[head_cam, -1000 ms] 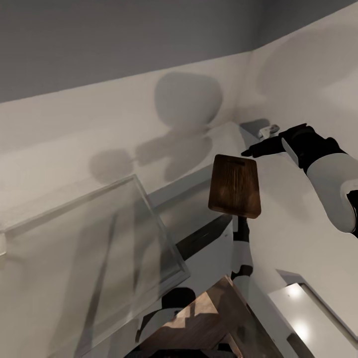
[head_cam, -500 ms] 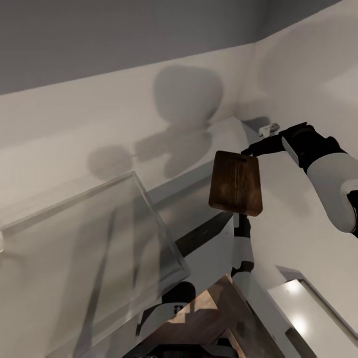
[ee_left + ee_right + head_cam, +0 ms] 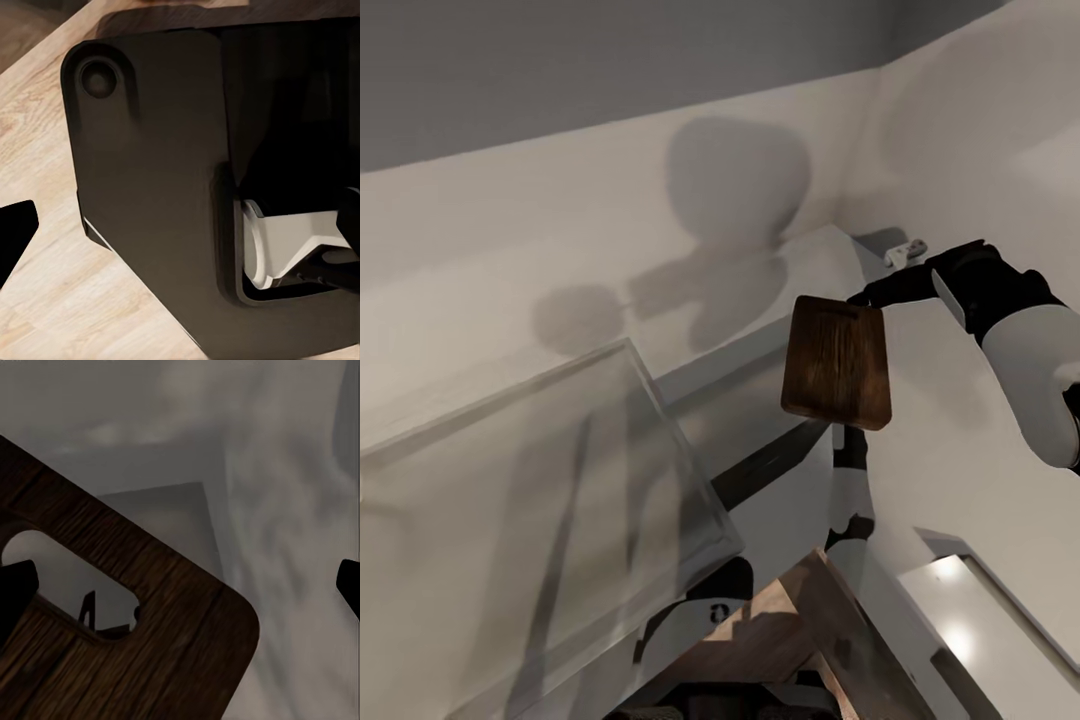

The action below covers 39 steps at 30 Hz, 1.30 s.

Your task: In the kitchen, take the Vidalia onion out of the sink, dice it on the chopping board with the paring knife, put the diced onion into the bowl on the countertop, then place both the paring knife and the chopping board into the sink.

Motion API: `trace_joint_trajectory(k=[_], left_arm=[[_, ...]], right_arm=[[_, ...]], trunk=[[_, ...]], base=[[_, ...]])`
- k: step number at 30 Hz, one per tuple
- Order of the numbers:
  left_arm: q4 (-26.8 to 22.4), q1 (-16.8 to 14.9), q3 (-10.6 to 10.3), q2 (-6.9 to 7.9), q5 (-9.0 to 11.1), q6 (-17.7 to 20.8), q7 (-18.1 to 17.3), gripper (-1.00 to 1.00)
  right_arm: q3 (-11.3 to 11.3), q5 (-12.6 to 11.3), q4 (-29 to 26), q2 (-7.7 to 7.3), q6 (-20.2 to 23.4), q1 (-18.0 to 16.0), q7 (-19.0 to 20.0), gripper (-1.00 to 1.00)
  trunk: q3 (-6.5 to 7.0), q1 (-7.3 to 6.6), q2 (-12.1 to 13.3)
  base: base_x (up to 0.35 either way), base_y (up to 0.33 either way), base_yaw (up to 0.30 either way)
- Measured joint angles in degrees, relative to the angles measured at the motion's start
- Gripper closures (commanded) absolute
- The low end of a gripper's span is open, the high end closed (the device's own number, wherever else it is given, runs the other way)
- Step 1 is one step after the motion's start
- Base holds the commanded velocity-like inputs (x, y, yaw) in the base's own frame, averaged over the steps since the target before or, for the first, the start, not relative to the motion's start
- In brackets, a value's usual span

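Carrying the chopping board [image 3: 836,362]
Right gripper [image 3: 863,296] pinches its slotted edge at twelve o'clock (left fingers' state: cannot tell); keep it level until the sink appears.

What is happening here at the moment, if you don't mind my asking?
The robot's right pincer meets the chopping board at its slotted end, and the board is up in the air, clear of any surface. Whether the pincer is clamped on it cannot be told. The right wrist view shows the board's slot hole close up.
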Motion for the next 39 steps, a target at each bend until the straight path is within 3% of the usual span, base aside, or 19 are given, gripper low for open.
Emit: trace_joint_trajectory(k=[39], left_arm=[[0.0,0.0,0.0,0.0,0.0,0.0,0.0,-1.0]], right_arm=[[0.03,0.08,-2.73,-0.11,0.1,0.0,0.24,-1.0]], trunk=[[-3.61,0.0,0.0]], base=[[0.0,0.0,0.0]])
